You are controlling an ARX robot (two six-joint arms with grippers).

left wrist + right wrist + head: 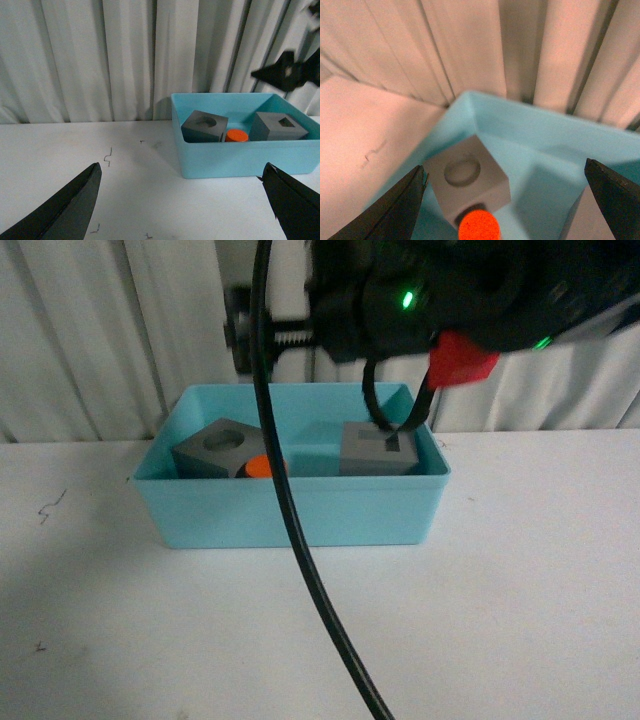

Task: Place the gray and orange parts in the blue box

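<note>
Right jaws: spread wide apart and empty; in the right wrist view both dark fingertips (395, 210) sit at the frame's outer edges with nothing between them.
Right gripper (502, 200): hangs above the blue box (290, 510), over its interior, looking down past the parts.
What lies under it: the gray cube with the round recess (467, 180), the orange cylinder (479, 226) touching or just beside that cube's near face, and a corner of the gray cube with the square recess (580, 220) to the other side.
Left jaws: also apart and empty; its two dark fingers (65, 210) frame bare white table (75, 160).
Left gripper (182, 200): high over the table, well apart from the box, which lies ahead of it and toward the robot's right.
Key relation: all three parts already rest inside the box walls, so nothing lies between either pair of jaws; the right arm is the nearer one.
Parts, front view: round-recess cube (215, 450) at the left end, orange cylinder (264, 467) just beside it, square-recess cube (380, 448) at the right end.
Right arm pose: its black body fills the upper front view, a red piece (462, 360) and a cable (300, 540) hanging across the box.
Judgement: placing looks complete; the coming move is likely a straight lift clear of the rim.
</note>
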